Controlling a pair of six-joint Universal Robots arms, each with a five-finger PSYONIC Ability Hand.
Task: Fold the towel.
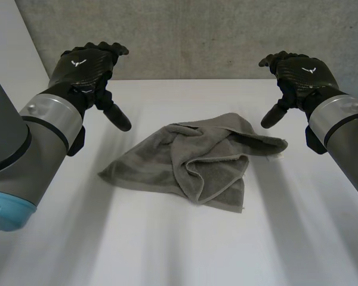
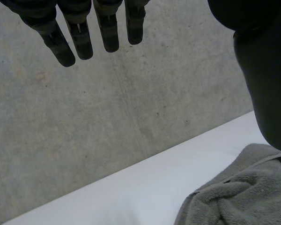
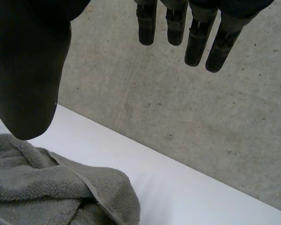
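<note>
A: We are logging the towel lying crumpled mid-tabletop, bunched and doubled over itself, with one corner trailing toward the left arm's side.

B: Noted. The left hand is hovering above the tabletop, apart from the cloth, its fingers straight, thumb spread, holding nothing. The right hand is mirroring it on the other side, its fingers likewise relaxed and empty.

A: What are we flagging as risk?

B: The heap is hiding most of its corners. We are judging that a hand coming down on a bulge could be pinching two layers at once, lifting a wad instead of spreading it.

A: And the hemmed corner nearest the right hand?

B: Probably easiest to take. But if one hand is pulling before the other has hold, the towel may be sliding across the tabletop.
</note>
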